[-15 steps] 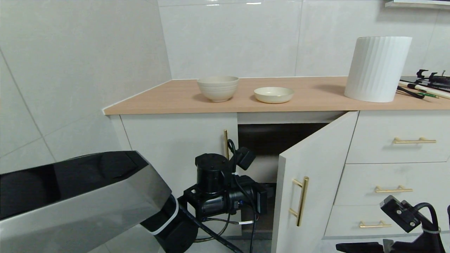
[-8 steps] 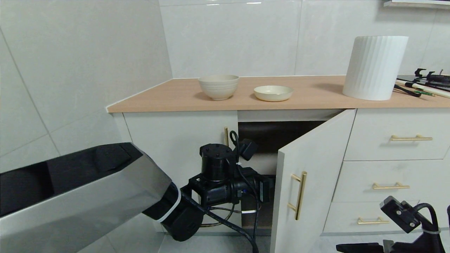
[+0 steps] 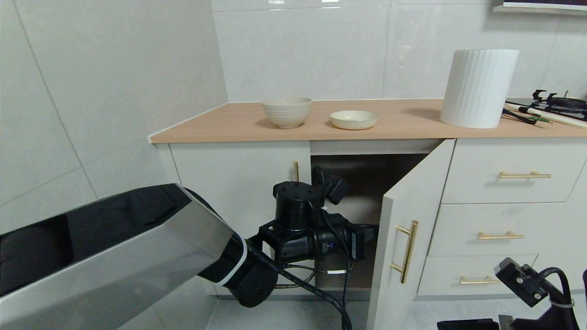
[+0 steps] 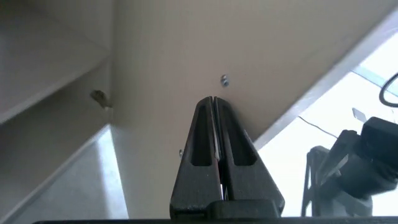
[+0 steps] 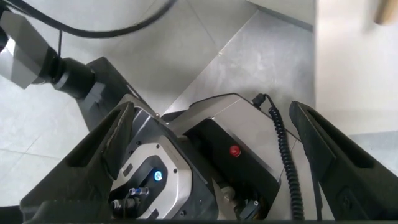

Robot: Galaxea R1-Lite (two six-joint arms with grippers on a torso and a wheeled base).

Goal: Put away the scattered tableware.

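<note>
sitting behind the swung-open white cupboard door [image 3: 412,197] at centre frame, the left gripper [image 4: 213,106] is clenched empty, perhaps touching the panel; the right gripper [image 5: 211,109] hangs spread, lower right. with the cupboard ready for stowing, the ribbed cream bowl [image 3: 287,111] and shallow cream dish [image 3: 354,119] wait upper centre on the wooden countertop [image 3: 412,123].

No readable text, label, brand, number or sign stands on the bowl [image 3: 287,111], the dish [image 3: 354,119], the white canister [image 3: 479,89], the counter [image 3: 403,124] or the cabinet door [image 3: 415,206].
</note>
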